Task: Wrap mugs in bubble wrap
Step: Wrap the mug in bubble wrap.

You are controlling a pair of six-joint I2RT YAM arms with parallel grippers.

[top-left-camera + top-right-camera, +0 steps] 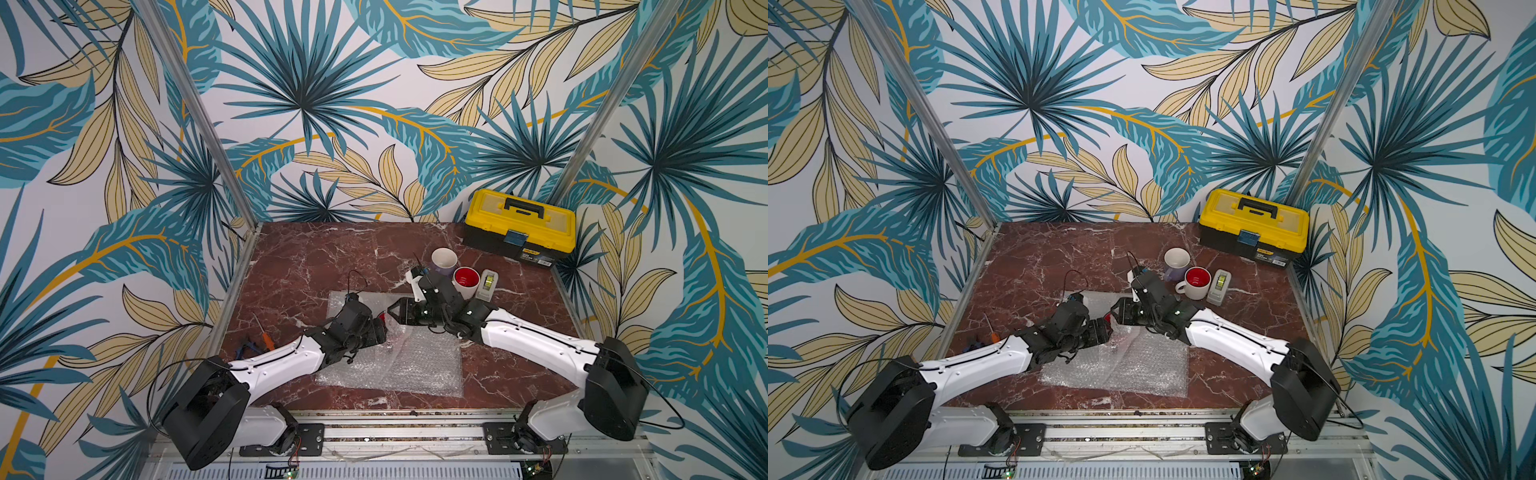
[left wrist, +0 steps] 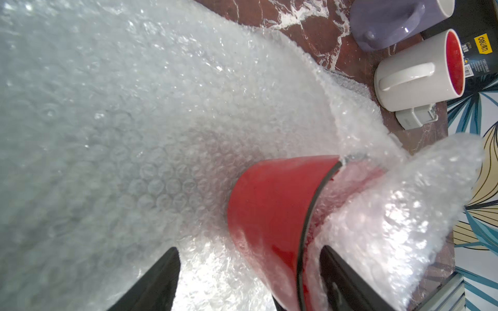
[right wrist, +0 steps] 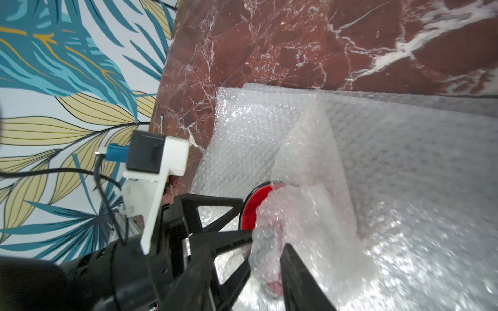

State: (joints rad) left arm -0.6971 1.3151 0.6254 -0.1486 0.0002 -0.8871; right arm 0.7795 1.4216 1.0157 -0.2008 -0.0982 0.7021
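The red mug (image 2: 269, 204) rests on the bubble wrap (image 2: 134, 121), a clear sheet spread mid-table (image 1: 415, 361). A crumpled flap of wrap covers its mouth. My left gripper (image 2: 249, 249) is open, with one finger on the wrap-filled mouth side and the other well clear of the mug's wall. My right gripper (image 3: 268, 242) meets it from the opposite side, jaws apart, with a wad of the flap between its fingers. Only a sliver of red mug (image 1: 381, 319) shows between the two grippers in both top views. The lavender mug (image 1: 444, 259) and the white mug with red inside (image 1: 466, 282) stand behind the right arm.
A grey spirit level (image 1: 487, 284) stands beside the white mug. A yellow toolbox (image 1: 519, 224) fills the back right corner. An orange screwdriver (image 1: 266, 332) and blue pliers (image 1: 245, 349) lie at the left edge by the left arm.
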